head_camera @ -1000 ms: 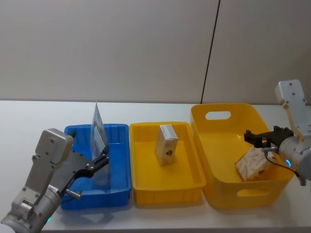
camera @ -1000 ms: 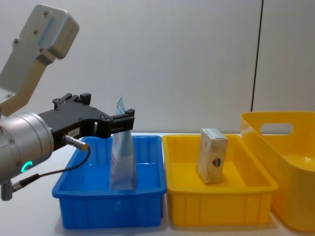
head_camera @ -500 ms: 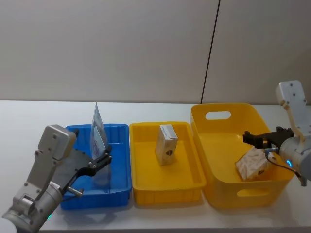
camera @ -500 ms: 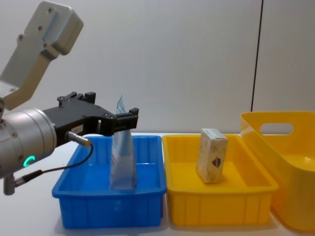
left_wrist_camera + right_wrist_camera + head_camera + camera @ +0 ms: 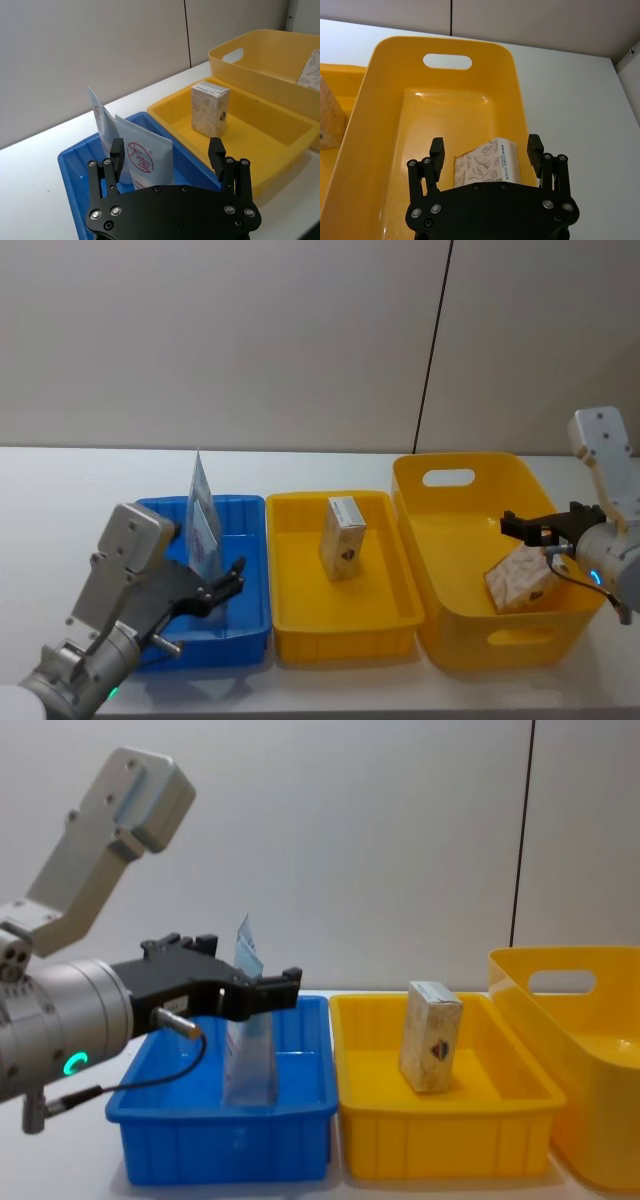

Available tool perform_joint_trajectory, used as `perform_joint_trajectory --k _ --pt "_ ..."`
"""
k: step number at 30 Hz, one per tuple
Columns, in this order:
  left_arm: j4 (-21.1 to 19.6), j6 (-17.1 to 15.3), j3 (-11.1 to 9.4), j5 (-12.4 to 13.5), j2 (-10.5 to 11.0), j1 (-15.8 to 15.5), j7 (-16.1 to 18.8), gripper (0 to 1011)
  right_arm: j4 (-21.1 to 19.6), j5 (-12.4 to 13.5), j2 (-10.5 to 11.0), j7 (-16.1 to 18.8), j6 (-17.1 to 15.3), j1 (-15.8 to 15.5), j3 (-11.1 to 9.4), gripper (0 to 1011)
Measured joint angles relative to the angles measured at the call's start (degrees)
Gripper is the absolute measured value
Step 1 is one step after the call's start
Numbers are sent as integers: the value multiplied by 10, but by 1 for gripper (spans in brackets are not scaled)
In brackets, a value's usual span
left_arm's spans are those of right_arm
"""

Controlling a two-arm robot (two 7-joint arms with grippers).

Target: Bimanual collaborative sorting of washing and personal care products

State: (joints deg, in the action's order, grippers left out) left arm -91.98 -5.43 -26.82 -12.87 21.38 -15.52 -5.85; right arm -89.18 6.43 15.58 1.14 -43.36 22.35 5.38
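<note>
Two silvery-white pouches (image 5: pixel 203 518) stand upright in the blue tray (image 5: pixel 250 625). My left gripper (image 5: pixel 228 585) hangs open just in front of them, over the tray; in the left wrist view its fingers straddle the nearer pouch (image 5: pixel 145 160) without touching it. A cream box with a dark diamond mark (image 5: pixel 343 537) stands in the yellow tray (image 5: pixel 345 640). A cream, leaf-printed pack (image 5: pixel 487 162) lies in the big yellow basket (image 5: pixel 470 645). My right gripper (image 5: pixel 508 525) is open above that pack with nothing held.
The three containers stand side by side on a white table, blue at the left, the handled basket at the right. A grey wall rises close behind. Bare tabletop lies left of the blue tray (image 5: pixel 220 1150) and behind the trays.
My left gripper has moved down and to the right, closer to the pouches in the blue tray. The right gripper has stayed nearly still over the basket.
</note>
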Motion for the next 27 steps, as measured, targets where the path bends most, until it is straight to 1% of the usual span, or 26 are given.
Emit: perform_joint_trajectory --k 13,20,27 --pt "27 -1 -7 11 -20 4 5 1001 0 0 0 0 0 0 0 1003" --pt "47 9 -11 22 -31 0 10 1001 0 0 0 0 0 0 0 1003" --pt "71 24 -16 41 -41 -13 14 1001 0 0 0 0 0 0 0 1003"
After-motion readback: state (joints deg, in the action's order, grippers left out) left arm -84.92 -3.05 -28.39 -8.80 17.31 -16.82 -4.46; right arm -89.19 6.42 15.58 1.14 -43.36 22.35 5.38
